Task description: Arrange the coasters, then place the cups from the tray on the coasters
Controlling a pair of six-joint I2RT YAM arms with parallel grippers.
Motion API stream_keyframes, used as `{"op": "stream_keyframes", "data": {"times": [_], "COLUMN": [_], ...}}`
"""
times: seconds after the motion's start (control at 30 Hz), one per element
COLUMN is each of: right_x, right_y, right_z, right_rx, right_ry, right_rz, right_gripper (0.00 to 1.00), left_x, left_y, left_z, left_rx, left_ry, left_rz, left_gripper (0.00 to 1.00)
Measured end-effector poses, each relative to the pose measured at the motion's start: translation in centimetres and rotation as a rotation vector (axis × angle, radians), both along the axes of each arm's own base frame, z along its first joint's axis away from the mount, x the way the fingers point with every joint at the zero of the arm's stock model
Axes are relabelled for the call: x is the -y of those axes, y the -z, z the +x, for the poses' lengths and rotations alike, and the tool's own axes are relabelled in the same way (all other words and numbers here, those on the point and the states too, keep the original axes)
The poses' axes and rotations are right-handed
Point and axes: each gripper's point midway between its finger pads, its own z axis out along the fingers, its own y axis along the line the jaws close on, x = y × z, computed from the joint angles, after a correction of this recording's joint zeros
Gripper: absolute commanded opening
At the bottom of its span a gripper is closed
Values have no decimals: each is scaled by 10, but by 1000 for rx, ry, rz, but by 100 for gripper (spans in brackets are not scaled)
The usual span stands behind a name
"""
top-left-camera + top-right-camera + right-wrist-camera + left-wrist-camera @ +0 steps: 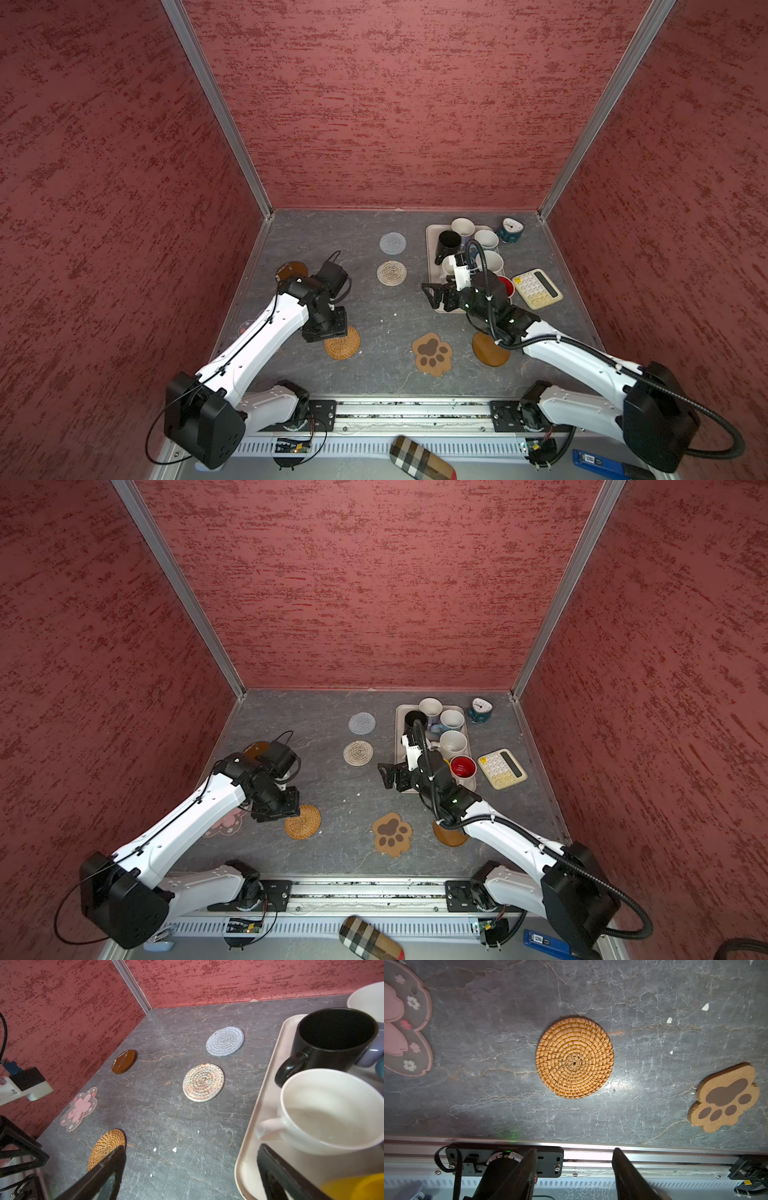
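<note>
Nearest in both top views is a checked case point(422, 459) at 6 o'clock, off the bench point(386, 307). On the bench the coasters point(392, 242) lie spread apart, and the tray point(432, 230) with the cups point(486, 239) sits at 2 o'clock. The left hand point(328, 332) hangs above the rattan coaster point(342, 343) at 8 o'clock. The right hand point(432, 296) is at the tray's near corner.

From the left wrist, its fingers point(527, 1167) stand half wide and hold nothing. The rattan coaster lies flat between the pink flower coaster point(404, 1022) and the paw coaster point(724, 1099).

From the right wrist, that hand is wide and empty, beside the white cup point(332, 1109) and black cup point(336, 1039).

I think the coasters are laid out. Next the right hand should close on one cup and lift it straight up.
</note>
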Motion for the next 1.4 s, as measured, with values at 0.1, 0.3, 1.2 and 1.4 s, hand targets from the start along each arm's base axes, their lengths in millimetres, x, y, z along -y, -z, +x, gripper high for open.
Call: {"op": "stream_keyframes", "data": {"times": [0.1, 0.3, 1.2, 1.4], "right_x": [1, 6, 11, 13], "right_y": [0, 0, -5, -3], "right_z": [4, 6, 2, 3], "right_rx": [9, 23, 53, 47], "right_ry": [10, 27, 38, 48], "right_rz": [14, 33, 65, 57], "right_gripper": [99, 99, 99, 99], "left_x": [7, 11, 17, 27], "left_y": [10, 35, 108, 108], "left_z": [0, 2, 29, 39], "left_rx": [-16, -25, -63, -68], "left_ry": [-22, -83, -147, -132], "left_rz": [9, 18, 55, 56], "left_gripper": [56, 56, 44, 44]}}
